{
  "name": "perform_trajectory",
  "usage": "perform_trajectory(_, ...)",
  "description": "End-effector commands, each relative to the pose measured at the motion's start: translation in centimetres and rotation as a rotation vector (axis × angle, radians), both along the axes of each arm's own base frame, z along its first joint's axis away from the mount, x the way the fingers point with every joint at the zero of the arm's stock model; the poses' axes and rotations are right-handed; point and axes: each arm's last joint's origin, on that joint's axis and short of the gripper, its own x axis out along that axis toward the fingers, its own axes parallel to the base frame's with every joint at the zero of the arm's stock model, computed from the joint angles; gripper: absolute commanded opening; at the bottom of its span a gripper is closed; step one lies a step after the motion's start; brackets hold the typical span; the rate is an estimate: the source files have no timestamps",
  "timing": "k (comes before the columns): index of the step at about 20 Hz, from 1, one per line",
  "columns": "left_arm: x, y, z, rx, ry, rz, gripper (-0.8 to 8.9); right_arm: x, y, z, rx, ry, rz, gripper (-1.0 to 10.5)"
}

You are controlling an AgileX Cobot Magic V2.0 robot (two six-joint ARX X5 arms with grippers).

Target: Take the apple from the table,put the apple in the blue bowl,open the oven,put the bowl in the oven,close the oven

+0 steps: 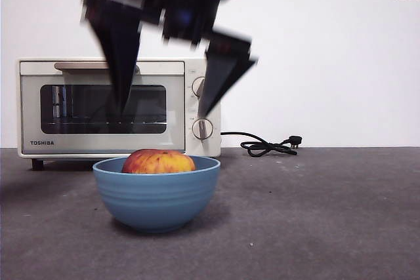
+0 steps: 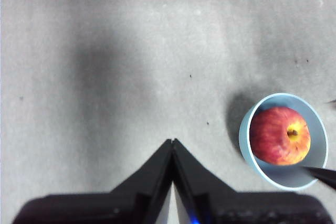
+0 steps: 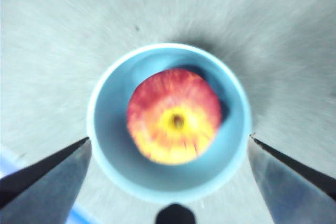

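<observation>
Holding one apple point(image 3: 174, 117): one blue bowl point(image 3: 113, 145); one oven point(image 1: 118, 106) behind.

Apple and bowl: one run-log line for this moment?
apple in blue bowl | right pincer open above | left pincer shut, aside | oven closed

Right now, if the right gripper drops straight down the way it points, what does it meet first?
Likely the apple, centred between the open jaws of the right gripper and sitting in the blue bowl. The jaw tips straddle the bowl's rim and may clear it; depth is unclear.

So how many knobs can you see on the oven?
2, both on the oven's right-hand panel: upper knob partly hidden behind the right gripper's jaw, lower knob below it.
</observation>
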Motion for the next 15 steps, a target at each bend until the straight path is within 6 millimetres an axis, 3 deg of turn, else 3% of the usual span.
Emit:
perform_trajectory(1, 0.7, -0.1, 0.0, 0.010, -0.035, -0.015, -0.04, -1.0, -1.3, 2.4, 0.020, -0.026, 0.002, 2.9)
perform_trajectory(2, 1.1, -0.1, 0.0, 0.009, -0.049, -0.014, -0.05, -1.5, -2.1, 3.6, 0.021, -0.054, 0.003, 1.2)
perform_trajectory(3, 1.7, -0.2, 0.0, 0.002, -0.058, -0.019, -0.05, -1.9, -2.8, 4.6, 0.023, -0.079, 0.002, 0.3)
perform_trajectory(6, 3.9, -0.5, -0.2, -0.035, -0.040, -0.047, -0.05, -3.0, -5.1, 7.4, 0.037, -0.170, -0.015, 0.0)
perform_trajectory(8, 5.9, -0.6, 0.4, -0.079, -0.032, -0.076, -0.04, -3.1, -6.8, 8.2, 0.024, -0.228, -0.061, 0.0)
perform_trajectory(11, 8.6, -0.7, 1.8, -0.088, -0.058, -0.079, -0.04, -2.7, -9.9, 7.4, 0.002, -0.226, -0.142, 0.0)
perform_trajectory(15, 12.3, -0.6, 3.6, -0.106, -0.114, -0.055, -0.04, -3.2, -14.8, 4.0, 0.054, -0.154, -0.268, 0.0)
